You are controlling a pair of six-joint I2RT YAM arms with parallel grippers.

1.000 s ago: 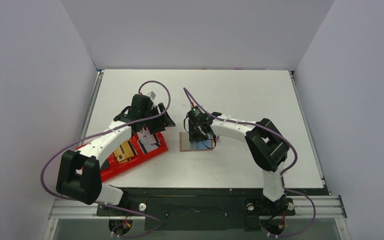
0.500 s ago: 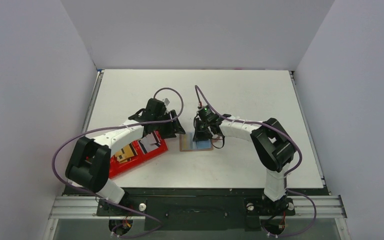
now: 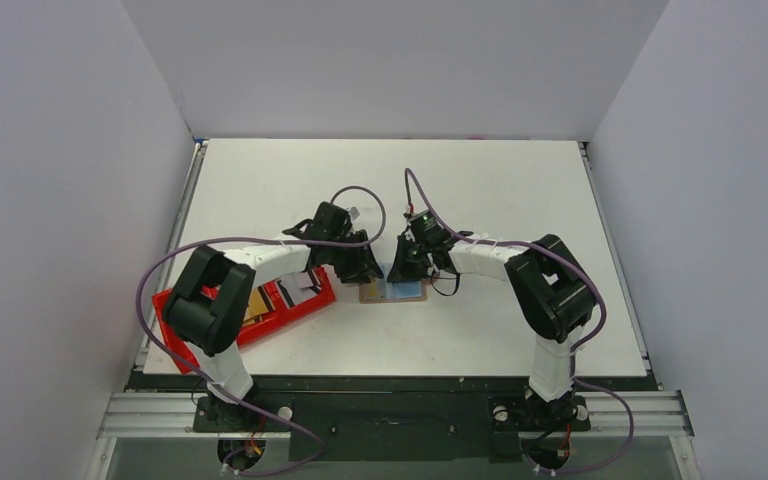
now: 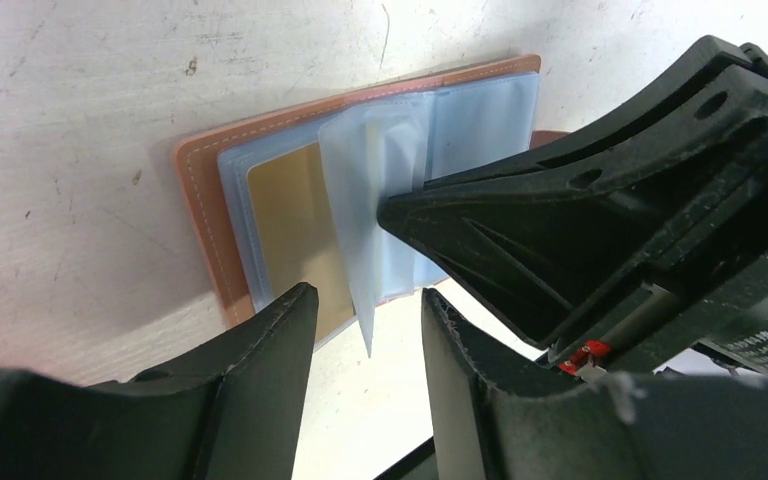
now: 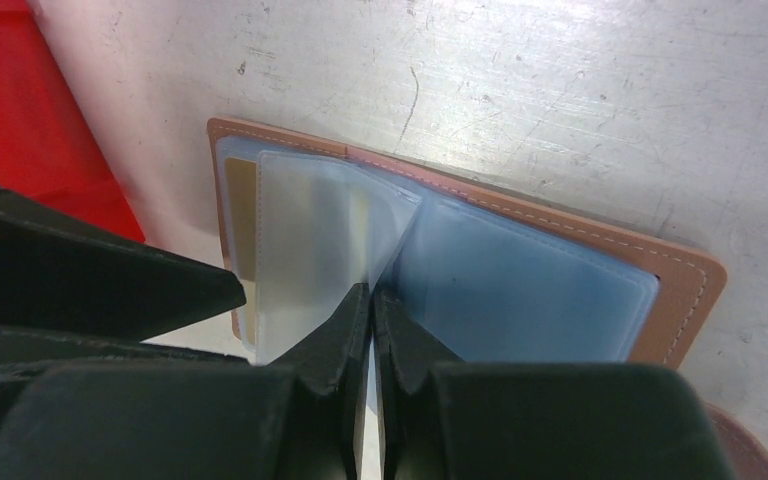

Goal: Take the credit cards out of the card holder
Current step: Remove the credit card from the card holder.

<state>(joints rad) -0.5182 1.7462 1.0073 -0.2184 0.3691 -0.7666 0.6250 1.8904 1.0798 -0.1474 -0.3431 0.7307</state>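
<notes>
The card holder (image 3: pixel 392 292) lies open on the counter (image 3: pixel 480 190). A clear sleeve (image 4: pixel 375 190) is pinched up by the clamped right hand (image 5: pixel 370 300). The left hand (image 4: pixel 367 295), parted and empty, should next be closed on the raised clear sleeve.

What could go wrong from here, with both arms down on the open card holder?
1. The right pincer is shut on a thin plastic sleeve; pulling up may lift the whole card holder or tear the sleeve.
2. The open left pincer sits very near the right one, so they may collide.
3. It may catch the gold card rather than the sleeve's edge.
</notes>
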